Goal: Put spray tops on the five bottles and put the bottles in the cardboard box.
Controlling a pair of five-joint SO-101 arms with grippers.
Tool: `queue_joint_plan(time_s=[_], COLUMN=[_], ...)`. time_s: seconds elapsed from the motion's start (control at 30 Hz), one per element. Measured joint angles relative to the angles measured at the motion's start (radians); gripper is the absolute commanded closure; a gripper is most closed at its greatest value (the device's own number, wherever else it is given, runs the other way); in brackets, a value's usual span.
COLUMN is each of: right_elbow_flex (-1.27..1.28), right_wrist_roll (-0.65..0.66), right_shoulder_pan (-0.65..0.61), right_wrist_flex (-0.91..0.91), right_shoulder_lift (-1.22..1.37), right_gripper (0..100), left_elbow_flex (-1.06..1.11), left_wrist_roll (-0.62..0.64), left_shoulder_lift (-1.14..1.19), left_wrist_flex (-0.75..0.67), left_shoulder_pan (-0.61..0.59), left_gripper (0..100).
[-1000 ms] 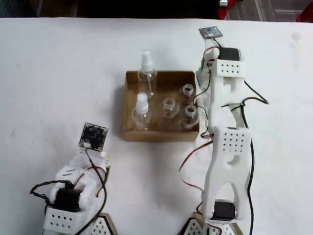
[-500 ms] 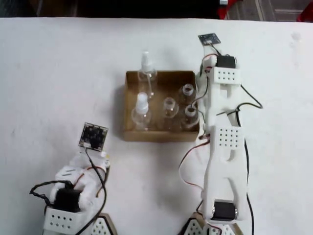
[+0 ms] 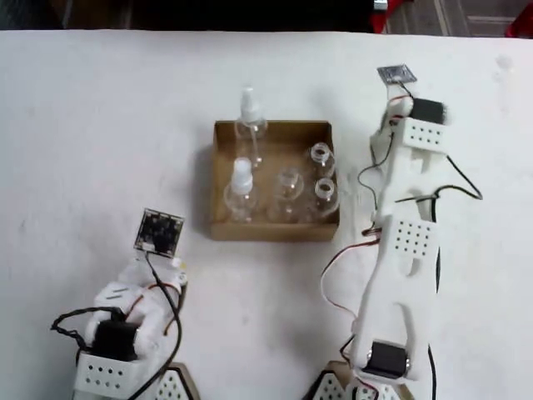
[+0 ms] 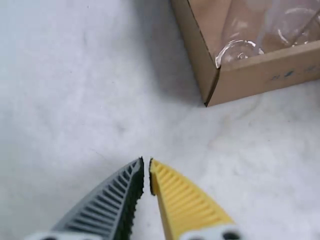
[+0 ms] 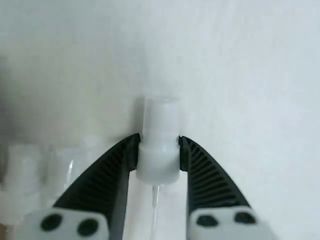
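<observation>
At two o'clock from the cardboard box, a spray top was gripped in the jaws of the right arm, tube along them, with the uncapped bottles at eight o'clock, while the left jaws were held nearly closed, empty.

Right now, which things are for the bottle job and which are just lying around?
For the job: cardboard box, two capped bottles, three open bottles, spray top in the right arm's fingers.
Just lying about: table, left arm's empty fingers.
</observation>
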Motion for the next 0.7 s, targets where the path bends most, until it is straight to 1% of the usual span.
queue_joint_plan(time_s=[0.07,0.1,0.23,0.27,0.43,0.7], right_elbow_flex=[0.000,0.000,0.000,0.000,0.000,0.000], right_wrist_roll=[0.052,0.063,0.069,0.068,0.072,0.075], right_shoulder_pan=[0.020,0.034,0.086,0.094,0.089,0.044], right_wrist_flex=[0.005,0.005,0.009,0.009,0.009,0.009], right_shoulder_lift=[0.000,0.000,0.000,0.000,-0.002,-0.058], right_gripper=[95.5,93.1,76.9,75.5,80.3,80.5], left_elbow_flex=[0.000,0.000,0.000,0.000,0.000,0.000], left_wrist_roll=[0.000,0.000,0.000,0.000,0.000,0.000], left_shoulder_lift=[0.000,0.000,0.000,0.000,0.000,0.000], left_wrist_flex=[0.000,0.000,0.000,0.000,0.000,0.000], left_shoulder_pan=[0.000,0.000,0.000,0.000,0.000,0.000], left_gripper=[98,98,98,98,98,98])
